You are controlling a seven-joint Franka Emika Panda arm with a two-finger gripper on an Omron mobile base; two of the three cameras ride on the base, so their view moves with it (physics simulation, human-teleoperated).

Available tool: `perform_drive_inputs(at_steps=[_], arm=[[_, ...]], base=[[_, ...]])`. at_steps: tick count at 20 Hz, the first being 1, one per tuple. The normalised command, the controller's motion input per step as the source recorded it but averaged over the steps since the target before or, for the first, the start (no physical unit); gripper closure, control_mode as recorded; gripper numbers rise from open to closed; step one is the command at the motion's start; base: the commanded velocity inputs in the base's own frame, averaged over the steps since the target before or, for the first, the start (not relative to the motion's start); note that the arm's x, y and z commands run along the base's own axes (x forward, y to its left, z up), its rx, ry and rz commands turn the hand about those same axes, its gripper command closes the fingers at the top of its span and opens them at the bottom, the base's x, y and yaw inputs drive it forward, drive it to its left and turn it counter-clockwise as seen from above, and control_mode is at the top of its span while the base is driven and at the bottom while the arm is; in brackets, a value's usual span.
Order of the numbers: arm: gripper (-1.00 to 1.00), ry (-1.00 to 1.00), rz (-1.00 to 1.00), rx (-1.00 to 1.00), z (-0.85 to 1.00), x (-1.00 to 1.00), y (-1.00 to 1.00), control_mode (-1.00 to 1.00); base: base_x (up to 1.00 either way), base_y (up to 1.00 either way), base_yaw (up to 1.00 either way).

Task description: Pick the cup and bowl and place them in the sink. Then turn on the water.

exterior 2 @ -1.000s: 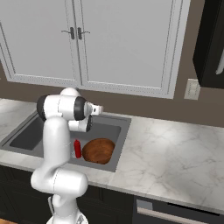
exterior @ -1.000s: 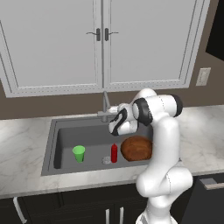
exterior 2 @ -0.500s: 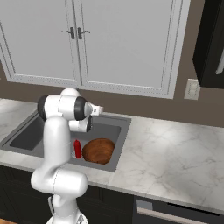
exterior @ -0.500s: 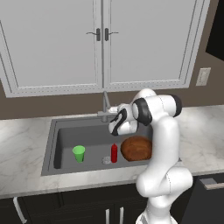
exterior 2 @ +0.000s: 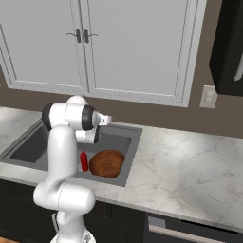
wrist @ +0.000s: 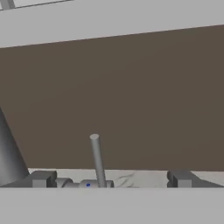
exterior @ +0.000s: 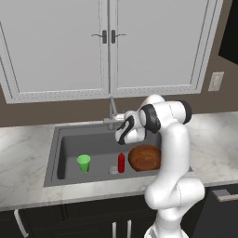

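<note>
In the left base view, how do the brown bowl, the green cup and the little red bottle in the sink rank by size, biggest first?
1. The bowl, by far the widest, though the arm hides part of it.
2. The cup and the red bottle look close in size: the cup is wider, the bottle slightly taller, so I would not rank them.

Cup: plastic, green, smooth. Bowl: wood-look, glossy reddish-brown. Sink: matt dark grey. Faucet: grey metal. Counter: veined marble.
</note>
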Motion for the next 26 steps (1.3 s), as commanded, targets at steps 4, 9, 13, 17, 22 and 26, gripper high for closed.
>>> perform_drive_inputs(at_steps=[4, 9, 13, 17, 22, 26], arm=[[-1.00, 0.00, 0.00, 0.00, -0.06, 0.01, 0.01, -1.00], [-1.00, 0.00, 0.00, 0.00, -0.06, 0.04, 0.03, -1.00], [-1.00, 0.00, 0.00, 0.00, -0.01, 0.10, 0.01, -1.00], [-1.00, 0.00, 0.00, 0.00, 0.00, 0.14, 0.00, -1.00], [-1.00, 0.00, 0.00, 0.00, 0.00, 0.08, 0.00, -1.00], [-1.00, 0.00, 0.00, 0.00, -0.01, 0.07, 0.00, -1.00]], base=[[0.00, 0.00, 0.00], [0.00, 0.00, 0.00], [0.00, 0.00, 0.00], [0.00, 0.00, 0.00], [0.00, 0.00, 0.00], [0.00, 0.00, 0.00]])
